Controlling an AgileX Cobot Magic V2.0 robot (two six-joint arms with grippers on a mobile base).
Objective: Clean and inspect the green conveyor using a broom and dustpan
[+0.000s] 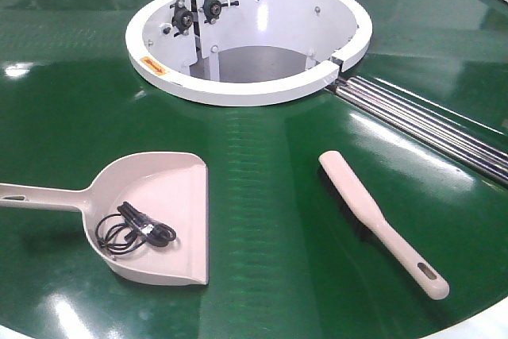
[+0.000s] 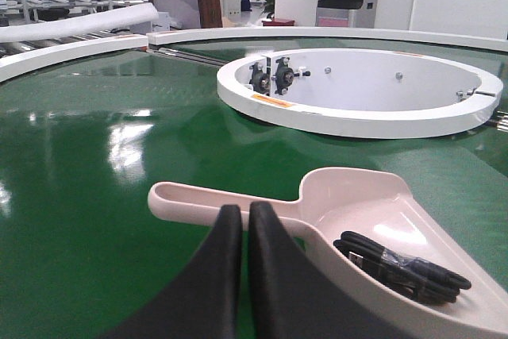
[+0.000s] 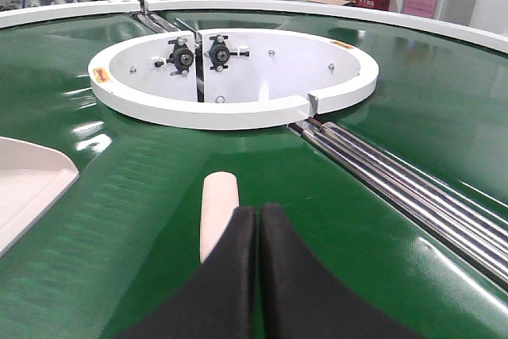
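The green conveyor (image 1: 270, 196) fills the view. On it at the left lies the pale dustpan (image 1: 159, 204), mouth to the right, with a coiled black cable (image 1: 131, 232) inside. At the right, the slim broom (image 1: 373, 216) lies on the belt, handle toward the near edge. Neither arm shows in the front view. In the left wrist view my left gripper (image 2: 245, 210) is shut and empty, its tips just short of the dustpan (image 2: 357, 204) handle. In the right wrist view my right gripper (image 3: 258, 212) is shut and empty over the broom (image 3: 218, 208), whose far end shows just left of the tips.
The white ring (image 1: 246, 89) around the central opening stands behind both tools. Silver rails (image 1: 429, 121) run from the ring toward the right. The belt's white outer rim (image 1: 484, 327) shows at the near right corner.
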